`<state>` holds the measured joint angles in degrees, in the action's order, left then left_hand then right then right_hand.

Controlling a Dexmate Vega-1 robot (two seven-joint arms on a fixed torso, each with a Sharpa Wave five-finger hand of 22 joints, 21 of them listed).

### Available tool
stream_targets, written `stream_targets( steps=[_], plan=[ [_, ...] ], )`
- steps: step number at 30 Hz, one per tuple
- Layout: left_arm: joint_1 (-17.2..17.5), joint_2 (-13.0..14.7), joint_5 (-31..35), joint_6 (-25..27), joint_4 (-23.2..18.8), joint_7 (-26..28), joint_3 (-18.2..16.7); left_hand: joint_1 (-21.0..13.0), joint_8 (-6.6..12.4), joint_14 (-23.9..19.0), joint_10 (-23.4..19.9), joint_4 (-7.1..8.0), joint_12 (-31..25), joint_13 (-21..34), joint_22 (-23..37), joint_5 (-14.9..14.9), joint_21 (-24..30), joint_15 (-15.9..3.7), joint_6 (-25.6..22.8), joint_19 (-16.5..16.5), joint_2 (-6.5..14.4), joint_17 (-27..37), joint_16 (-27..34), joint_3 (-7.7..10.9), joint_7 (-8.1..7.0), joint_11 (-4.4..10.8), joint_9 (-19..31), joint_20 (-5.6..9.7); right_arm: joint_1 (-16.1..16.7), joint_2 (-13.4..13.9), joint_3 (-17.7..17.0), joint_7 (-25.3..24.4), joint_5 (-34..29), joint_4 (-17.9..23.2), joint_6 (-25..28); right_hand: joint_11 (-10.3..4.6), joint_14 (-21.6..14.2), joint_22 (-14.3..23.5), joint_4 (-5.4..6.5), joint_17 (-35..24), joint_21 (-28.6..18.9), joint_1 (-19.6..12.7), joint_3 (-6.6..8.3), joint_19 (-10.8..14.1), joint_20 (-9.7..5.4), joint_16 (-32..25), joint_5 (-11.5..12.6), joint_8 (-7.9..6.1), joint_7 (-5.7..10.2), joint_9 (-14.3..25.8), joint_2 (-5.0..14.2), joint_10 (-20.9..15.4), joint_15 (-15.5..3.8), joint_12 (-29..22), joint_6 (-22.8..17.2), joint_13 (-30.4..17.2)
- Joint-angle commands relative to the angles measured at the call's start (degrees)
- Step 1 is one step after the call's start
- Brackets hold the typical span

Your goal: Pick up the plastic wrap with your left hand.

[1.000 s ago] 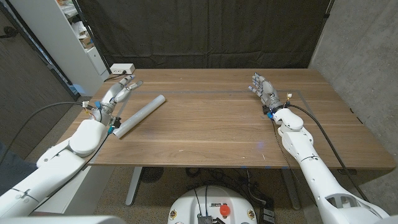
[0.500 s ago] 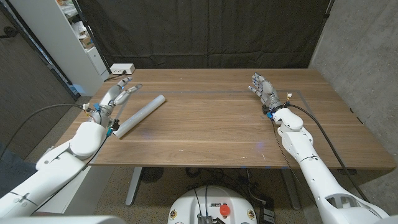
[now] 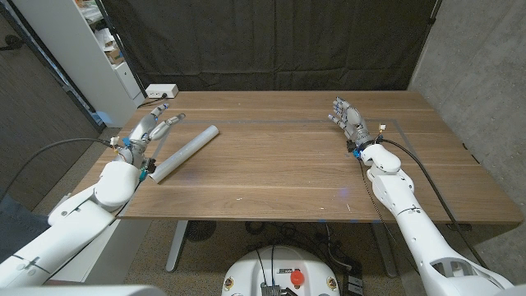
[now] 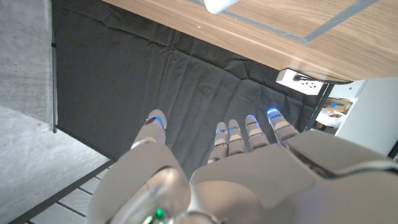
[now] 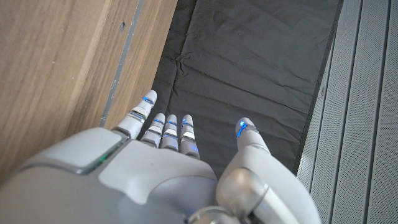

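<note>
plastic wrap (image 3: 184, 153) on wooden table (image 3: 279, 173)

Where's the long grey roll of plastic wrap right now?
In the head view the long grey roll of plastic wrap lies slantwise on the wooden table at its left side, just beside the robot's left hand, untouched.

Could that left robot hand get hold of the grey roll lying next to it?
Probably yes. The left robot hand is open just beside the plastic wrap, with nothing between them on the table.
</note>
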<state>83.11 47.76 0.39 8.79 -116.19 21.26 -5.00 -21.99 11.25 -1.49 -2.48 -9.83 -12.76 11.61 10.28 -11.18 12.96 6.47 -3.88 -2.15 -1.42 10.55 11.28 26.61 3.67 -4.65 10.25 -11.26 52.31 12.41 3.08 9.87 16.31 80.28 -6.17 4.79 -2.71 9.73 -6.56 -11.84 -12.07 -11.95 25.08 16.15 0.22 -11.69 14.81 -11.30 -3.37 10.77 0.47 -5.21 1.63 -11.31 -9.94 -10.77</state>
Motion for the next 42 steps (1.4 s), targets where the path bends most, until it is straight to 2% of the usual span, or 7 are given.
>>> stream_targets(
  steps=[1, 8, 15, 27, 32, 37, 42],
  plan=[
    [-0.63, 0.20, 1.26, 6.89, -1.98, 0.94, 0.60, -1.08, 0.26, -0.24, -0.24, -0.35, -0.21, 0.24, 0.24, -0.30, 0.30, 0.60, -0.28, 0.77, -0.20, 0.08, 0.25, -0.01, 0.45, -0.57, 0.30, -0.33, 1.22, 0.31, -0.54, 0.18, 0.33, 1.08, 0.30, -0.17, -0.79, 0.10, -0.36, -0.19, -0.16, -0.22, 0.07, 1.10, -0.20, -0.45, 0.41, -0.03, -0.06, 0.21, 0.48, -0.26, -0.07, -0.01, -0.26, -0.31],
    [-1.39, 1.76, -0.56, 7.62, -1.05, -2.06, 0.85, -1.97, 0.53, -0.65, -0.50, -0.38, -0.35, 0.32, 0.26, -0.30, 0.28, 0.63, -0.86, 1.15, -0.61, 0.11, 0.34, 0.03, 0.60, -0.49, 0.33, -0.70, 1.30, 0.42, -0.57, 0.35, 0.35, 1.18, 0.35, -0.24, -1.12, 0.10, -0.34, -0.21, -0.15, -0.19, 0.06, 1.29, -0.26, -0.58, 0.41, -0.03, -0.02, 0.21, 0.53, -0.41, -0.17, -0.06, -0.28, -0.31],
    [-1.67, 2.56, -1.12, 8.75, -0.46, -2.51, 1.52, -2.60, 0.58, -0.43, -0.18, -0.38, -0.25, 0.38, 0.27, -0.30, 0.10, 0.58, -1.00, 0.98, -0.80, 0.12, 0.20, 0.08, 0.51, -0.33, 0.35, -0.85, 1.33, 0.35, -0.58, 0.56, 0.47, 0.88, 0.25, -0.17, -1.12, 0.10, -0.34, -0.23, -0.06, -0.16, 0.05, 1.28, -0.25, -0.56, 0.40, -0.05, -0.01, 0.22, 0.53, -0.46, -0.23, -0.08, -0.33, -0.31],
    [-3.57, 4.75, 1.60, 14.70, -1.91, -0.65, 4.87, -3.68, 0.36, -0.10, 0.24, -0.36, -0.13, 0.47, 0.30, -0.34, -0.22, 0.87, -0.44, 0.65, -1.34, 0.14, 0.01, 0.08, 0.33, -0.70, 0.38, -0.94, 0.92, 0.14, -0.70, 0.91, 0.70, -0.08, -0.05, -0.26, -1.24, 0.10, -0.35, -0.25, 0.06, -0.12, 0.02, 1.30, -0.10, -0.57, 0.40, -0.06, 0.09, 0.22, 0.53, -0.47, -0.08, -0.07, -0.38, -0.31],
    [-4.34, 4.91, 1.80, 15.09, -1.31, 0.20, 5.93, -4.07, 0.34, -0.15, 0.28, -0.35, -0.15, 0.52, 0.33, -0.38, -0.26, 1.04, -0.33, 0.71, -1.66, 0.15, 0.02, 0.03, 0.31, -0.94, 0.39, -0.94, 0.84, 0.14, -0.70, 1.00, 0.67, -0.32, 0.02, -0.24, -1.26, 0.11, -0.35, -0.25, 0.10, -0.11, 0.01, 1.32, -0.07, -0.57, 0.40, -0.06, 0.08, 0.22, 0.54, -0.50, -0.19, -0.07, -0.38, -0.31],
    [-5.66, 6.13, 4.38, 19.18, -1.94, 1.74, 8.60, -4.33, 0.35, -0.25, 0.29, -0.34, -0.17, 0.56, 0.34, -0.41, -0.26, 1.17, -0.29, 0.82, -1.98, 0.16, 0.05, -0.07, 0.40, -0.95, 0.41, -0.94, 0.78, 0.15, -0.75, 1.04, 0.65, -0.41, 0.10, -0.27, -1.37, 0.11, -0.36, -0.26, 0.13, -0.11, 0.00, 1.35, 0.00, -0.60, 0.39, -0.06, 0.21, 0.22, 0.54, -0.55, -0.15, -0.09, -0.39, -0.31],
    [-6.34, 7.03, 4.29, 19.84, -1.76, 1.61, 9.47, -4.63, 0.29, -0.36, -0.02, -0.31, -0.33, 0.62, 0.37, -0.47, -0.25, 1.42, -0.08, 0.99, -2.50, 0.17, 0.08, -0.24, 0.54, -1.20, 0.42, -0.95, 0.47, 0.04, -0.72, 1.15, 0.64, -0.80, -0.08, -0.30, -1.40, 0.11, -0.37, -0.26, 0.17, -0.11, 0.00, 1.37, 0.02, -0.59, 0.40, -0.06, 0.16, 0.23, 0.54, -0.53, -0.12, -0.08, -0.39, -0.31]
  ],
)
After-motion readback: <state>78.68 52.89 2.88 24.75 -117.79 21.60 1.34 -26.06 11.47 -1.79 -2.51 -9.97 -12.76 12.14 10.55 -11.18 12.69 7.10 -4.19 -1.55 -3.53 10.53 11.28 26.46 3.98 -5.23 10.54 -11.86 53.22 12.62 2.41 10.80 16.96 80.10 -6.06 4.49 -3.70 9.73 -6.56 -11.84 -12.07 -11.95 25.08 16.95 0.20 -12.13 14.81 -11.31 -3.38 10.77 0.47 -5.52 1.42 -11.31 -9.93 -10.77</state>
